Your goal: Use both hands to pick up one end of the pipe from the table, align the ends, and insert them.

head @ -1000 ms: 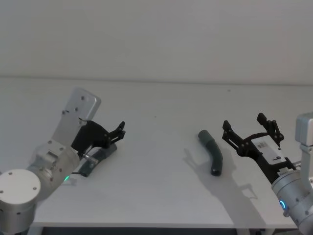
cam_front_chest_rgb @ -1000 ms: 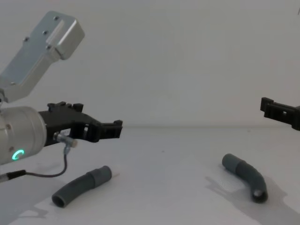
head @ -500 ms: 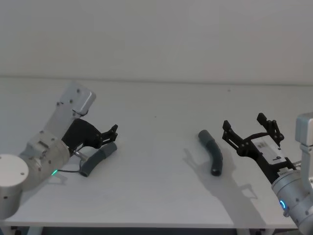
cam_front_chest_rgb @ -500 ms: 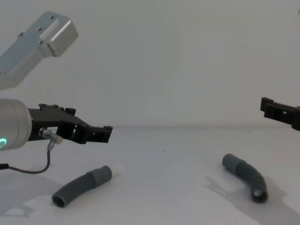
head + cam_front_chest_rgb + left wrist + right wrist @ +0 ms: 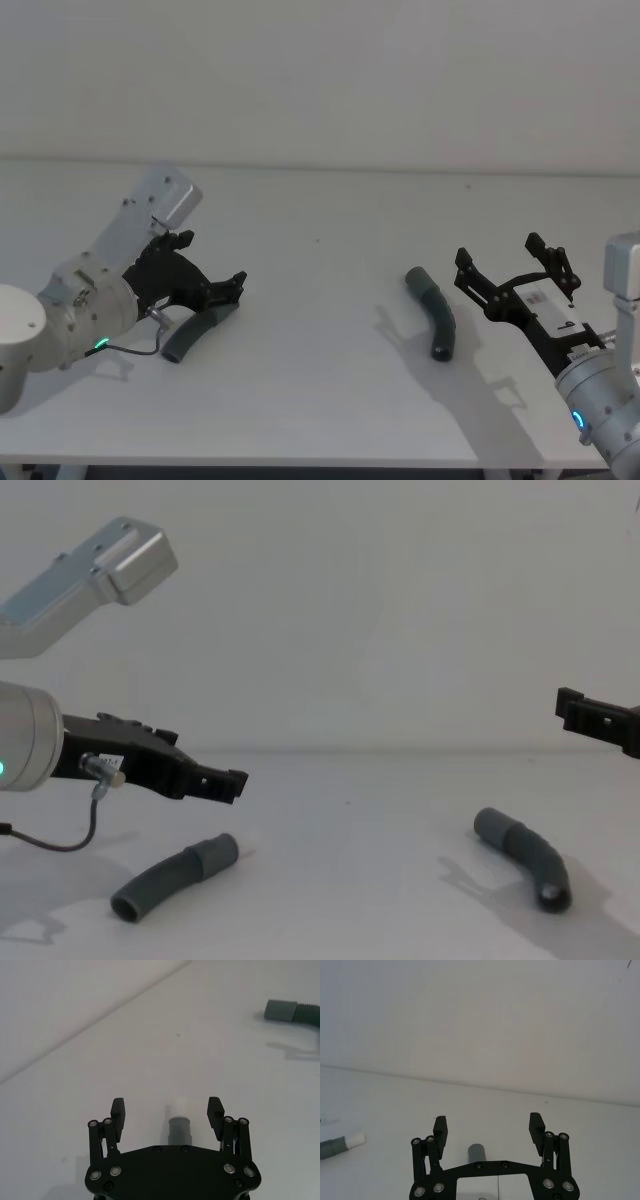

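Two dark-grey bent pieces of the pipe lie on the white table (image 5: 320, 330). The left piece (image 5: 198, 332) (image 5: 172, 878) has a grey cuff with a white tip (image 5: 180, 1106). My left gripper (image 5: 214, 260) (image 5: 167, 1106) (image 5: 234, 780) hangs open just above that cuff, its fingers to either side, not touching. The right piece (image 5: 436, 311) (image 5: 523, 857) (image 5: 295, 1011) lies apart, its near end (image 5: 477, 1151) below my right gripper (image 5: 500, 256) (image 5: 488, 1122) (image 5: 570, 706). That gripper is open and hovers to the right of it, holding nothing.
A plain pale wall (image 5: 320, 80) rises behind the table's far edge. A thin cable (image 5: 60, 842) loops under the left wrist. Bare table surface lies between the two pieces.
My left arm has drawn back and sunk, then tilted its open gripper down over the left piece's cuff. The right arm and both pieces have stayed put.
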You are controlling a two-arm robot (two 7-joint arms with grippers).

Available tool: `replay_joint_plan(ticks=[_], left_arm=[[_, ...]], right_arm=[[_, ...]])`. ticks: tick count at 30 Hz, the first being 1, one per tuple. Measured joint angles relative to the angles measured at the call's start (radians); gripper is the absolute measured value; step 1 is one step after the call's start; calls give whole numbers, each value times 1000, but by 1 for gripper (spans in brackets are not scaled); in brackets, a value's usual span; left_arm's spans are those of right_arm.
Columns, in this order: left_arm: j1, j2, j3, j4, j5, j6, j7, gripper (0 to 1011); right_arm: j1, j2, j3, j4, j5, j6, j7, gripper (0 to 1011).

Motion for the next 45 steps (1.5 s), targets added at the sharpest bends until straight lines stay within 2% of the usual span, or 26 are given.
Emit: replay_joint_plan(ticks=[7,20,32,45], left_arm=[[-26,15,7,23,-7,54,-52,1002],[-52,26,17,60,-7,107,-102,1001],[-77,23,35,98,2,119,-145,1002],[-93,0,47,135,15,119,-165,1002]], right_arm=[[0,0,0,0,0,0,0,1001],[0,0,0,0,0,0,0,1001],[0,0,0,0,0,0,0,1001],[0,0,0,0,0,0,0,1001]])
